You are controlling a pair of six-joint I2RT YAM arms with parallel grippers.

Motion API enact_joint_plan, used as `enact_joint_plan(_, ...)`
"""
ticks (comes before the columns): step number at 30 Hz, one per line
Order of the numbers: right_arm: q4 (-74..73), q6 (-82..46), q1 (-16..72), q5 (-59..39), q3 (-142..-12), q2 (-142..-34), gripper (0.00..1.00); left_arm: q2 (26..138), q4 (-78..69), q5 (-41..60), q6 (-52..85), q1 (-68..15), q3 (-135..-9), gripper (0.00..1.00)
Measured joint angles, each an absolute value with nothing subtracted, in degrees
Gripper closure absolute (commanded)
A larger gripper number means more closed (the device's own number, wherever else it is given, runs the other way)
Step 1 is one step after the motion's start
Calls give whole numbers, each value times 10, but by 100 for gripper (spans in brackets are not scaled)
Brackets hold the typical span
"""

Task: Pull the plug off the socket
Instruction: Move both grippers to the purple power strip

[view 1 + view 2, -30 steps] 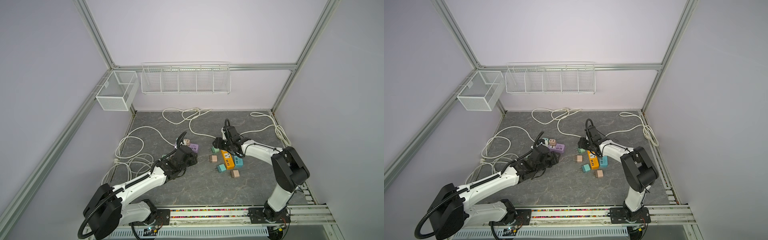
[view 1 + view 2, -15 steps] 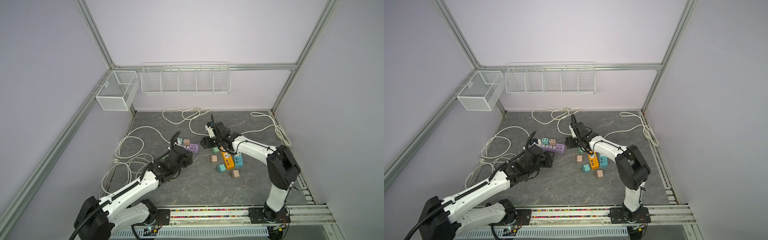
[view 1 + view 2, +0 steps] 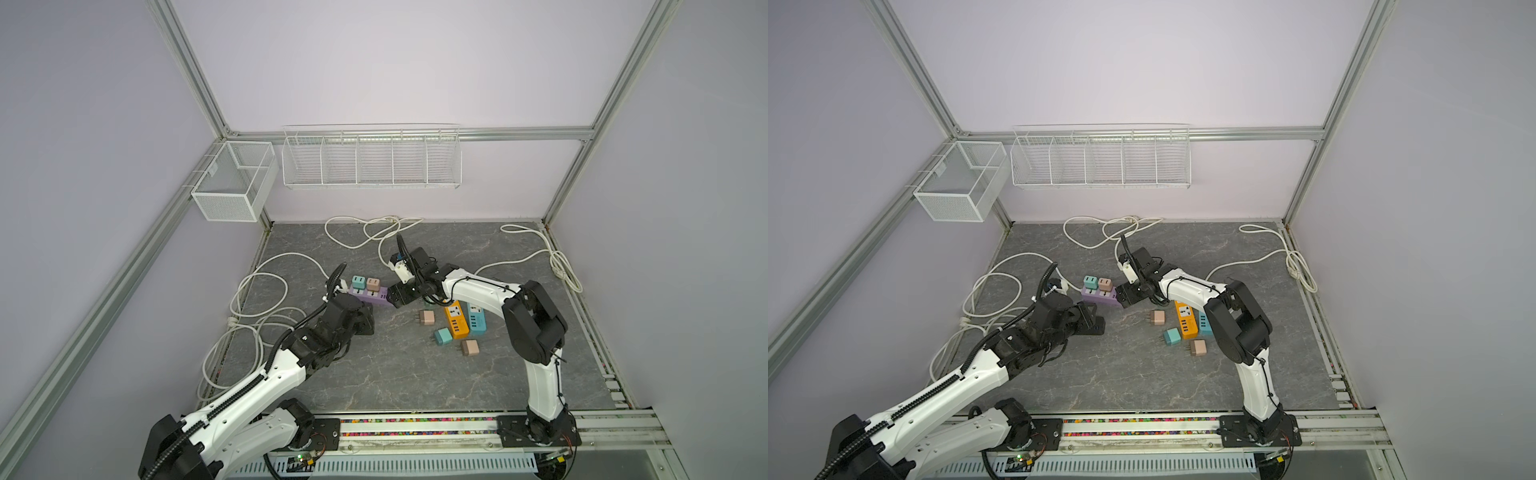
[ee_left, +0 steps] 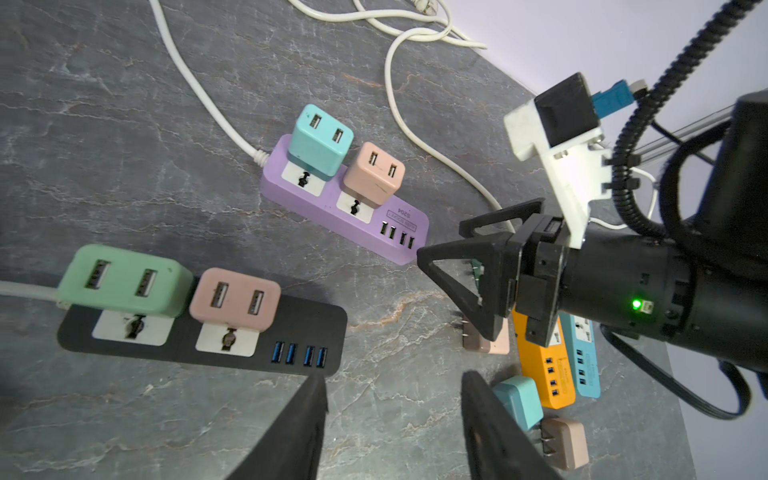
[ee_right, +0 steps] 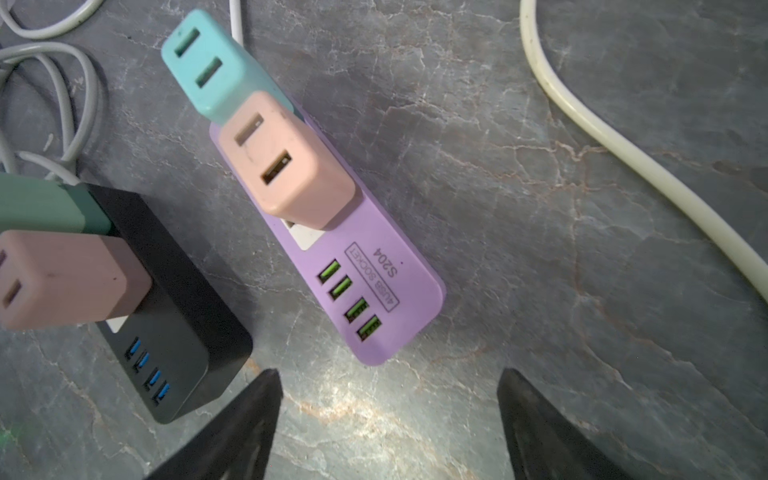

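A purple socket strip point(image 3: 372, 297) point(image 5: 374, 299) lies mid-table with a teal plug point(image 4: 320, 141) and a pink plug point(image 4: 374, 174) standing in it. My right gripper point(image 3: 392, 297) point(image 5: 388, 372) is open, its fingertips just short of the strip's USB end and nothing between them. Beside it lies a black socket strip point(image 4: 291, 332) that carries a green plug point(image 4: 124, 280) and a pink plug point(image 4: 235, 301). My left gripper point(image 3: 1092, 322) point(image 4: 392, 376) is open and empty. One of its fingers sits at the black strip's USB end. In both top views the left gripper hides most of that strip.
An orange strip point(image 3: 456, 320) and a blue strip point(image 3: 477, 319) lie right of the grippers, under the right forearm. Loose plugs point(image 3: 443, 336) lie around them. White cables point(image 3: 257, 299) coil at the left and back. Wire baskets point(image 3: 370, 162) hang on the back wall.
My right gripper swung left from the orange strip to the purple strip's end and opened wide. My left gripper opened a little and its arm drew back.
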State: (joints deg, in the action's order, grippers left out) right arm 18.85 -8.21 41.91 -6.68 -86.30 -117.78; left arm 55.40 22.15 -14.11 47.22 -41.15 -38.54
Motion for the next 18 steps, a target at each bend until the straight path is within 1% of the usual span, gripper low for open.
enact_joint_plan(9, 216, -38, 442, -37, -926, -1240, 7, 549, 227, -141, 472, -393, -376, 44)
enact_joint_plan(14, 233, -22, 449, -13, -960, -1270, 6, 540, 228, -141, 473, -384, -369, 44)
enact_joint_plan(18, 250, -12, 451, -8, -983, -1290, 9, 532, 231, -141, 475, -381, -362, 43)
